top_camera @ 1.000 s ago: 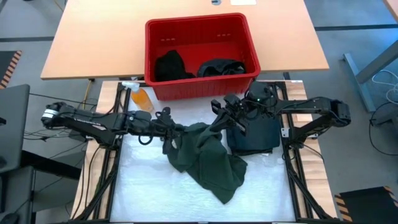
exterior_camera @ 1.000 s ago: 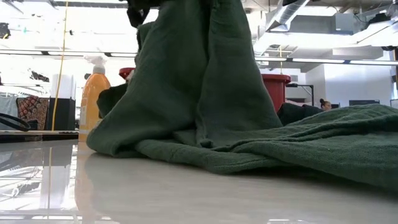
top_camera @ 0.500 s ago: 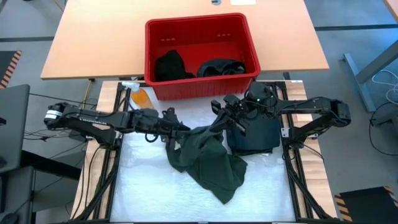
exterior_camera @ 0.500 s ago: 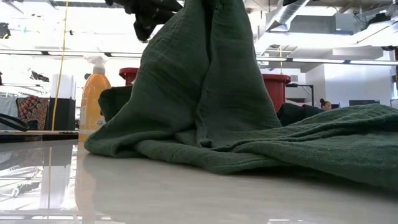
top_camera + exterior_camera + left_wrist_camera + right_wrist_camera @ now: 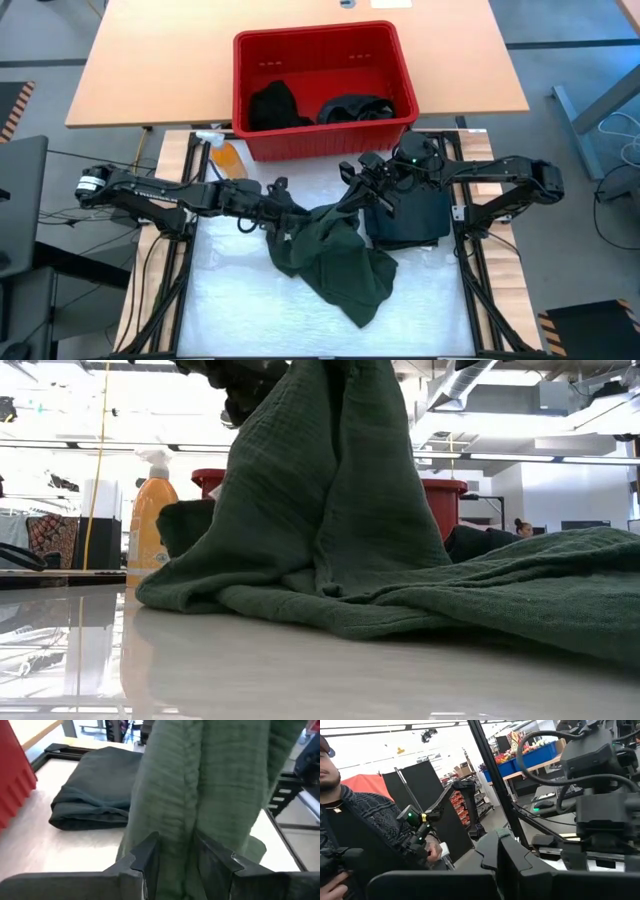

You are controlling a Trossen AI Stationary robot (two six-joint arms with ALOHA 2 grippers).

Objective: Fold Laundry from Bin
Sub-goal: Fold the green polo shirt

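Observation:
A dark olive-green cloth (image 5: 335,255) lies crumpled at the table's middle, its far part raised between my two grippers; the low view (image 5: 330,510) shows it hanging from above with its lower folds on the table. My left gripper (image 5: 288,208) is open around the raised part's left side. My right gripper (image 5: 350,195) is shut on its right side. A folded charcoal garment (image 5: 410,218) lies flat to the right of the cloth. The red bin (image 5: 330,140) stands at the far edge with two dark garments (image 5: 275,100) inside. My left gripper has a hanging fold of the green cloth (image 5: 176,845) between its two open fingers (image 5: 150,855), coming level from the table's left. The cloth hangs past the fingers and its lower part rests on the table. My right gripper is shut on a sliver of green cloth (image 5: 503,834) at its fingertips, coming from the table's right. The gripper hides the rest of the contact; the cloth hangs below it.
An orange spray bottle (image 5: 228,157) stands left of the bin, behind my left arm; it also shows in the low view (image 5: 150,510). A person (image 5: 355,820) shows in the room beyond the table. White table surface lies bare near the front edge.
My left gripper has gone toward the table's right, nearer my right gripper, along the raised part of the green cloth. That raised part now stands narrower and more bunched; the cloth's lower folds stay on the table.

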